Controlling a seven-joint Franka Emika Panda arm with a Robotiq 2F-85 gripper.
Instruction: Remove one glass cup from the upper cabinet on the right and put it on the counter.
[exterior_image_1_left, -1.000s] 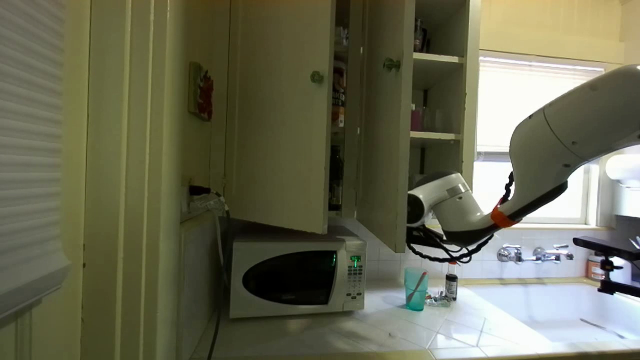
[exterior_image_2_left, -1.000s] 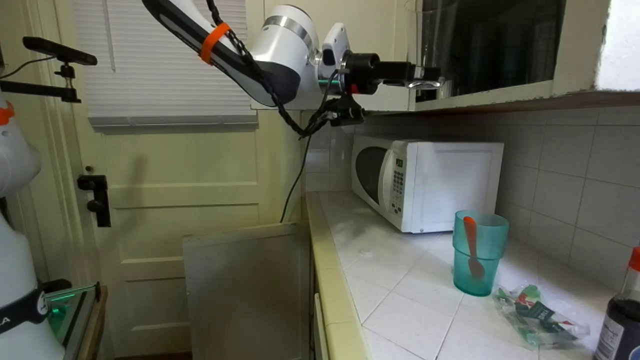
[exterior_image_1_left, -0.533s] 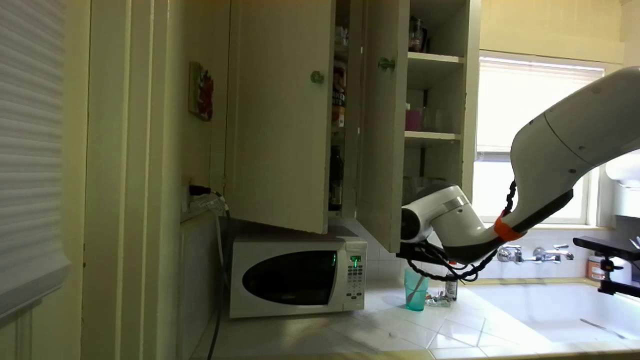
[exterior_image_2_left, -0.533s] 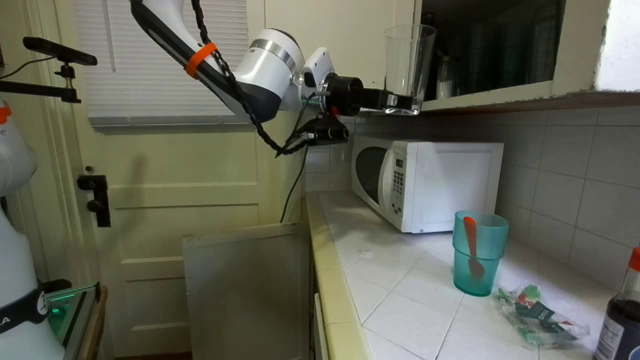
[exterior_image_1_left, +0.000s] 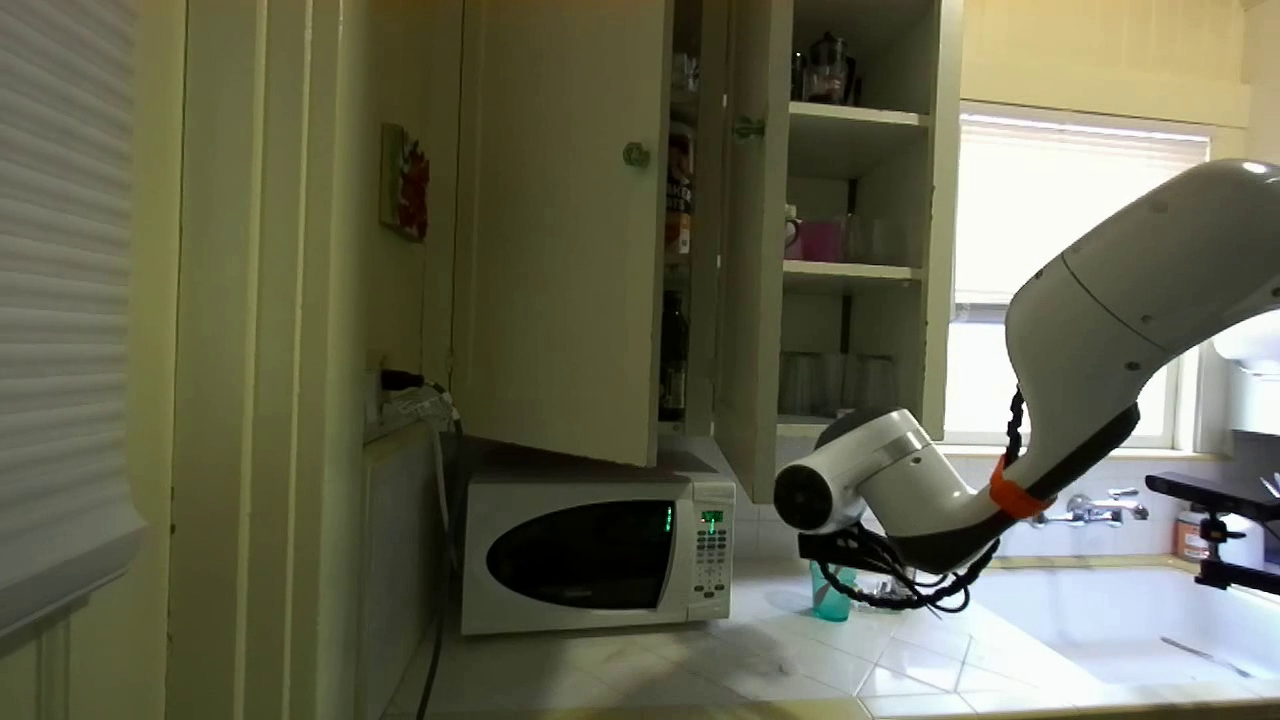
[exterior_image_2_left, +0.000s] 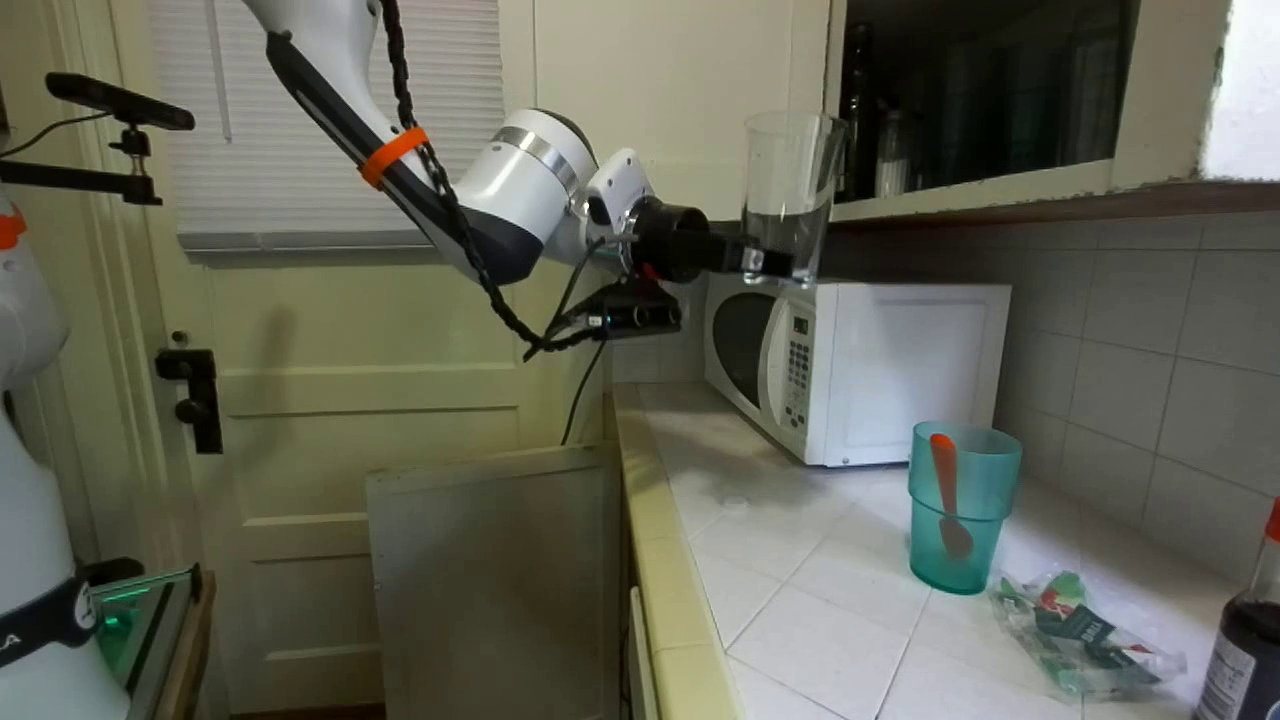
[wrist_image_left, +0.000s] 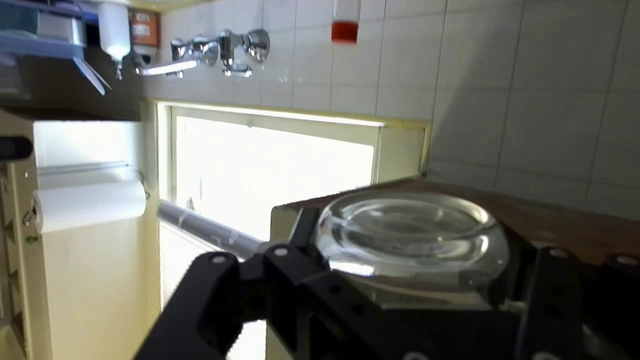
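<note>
The clear glass cup (exterior_image_2_left: 793, 165) hangs roughly upright in front of the upper cabinet (exterior_image_2_left: 1010, 185), its upper part still level with the opening. My gripper (exterior_image_2_left: 778, 262) is closed around the cup near its base. From below, in the wrist view, the thick round base of the glass cup (wrist_image_left: 410, 225) fills the space between the black fingers of my gripper (wrist_image_left: 412, 247). In an exterior view the arm hides both cup and gripper; the upper cabinet (exterior_image_1_left: 850, 271) stands open there, with more glasses on its bottom shelf. Well beneath the cup lies the white tiled counter (exterior_image_2_left: 770, 610).
On the counter are a white microwave (exterior_image_2_left: 905, 370), a teal cup (exterior_image_2_left: 960, 510) with a red spoon, a plastic packet (exterior_image_2_left: 1085, 635) and a red-capped bottle (exterior_image_2_left: 1240, 640). An open cabinet door (exterior_image_1_left: 750, 300) is beside the arm. The sink (exterior_image_1_left: 1130, 620) lies to the right.
My gripper has drawn back from the cabinet opening and sunk, bringing the glass cup out and down with it. The cabinet door near the arm has swung a little wider.
</note>
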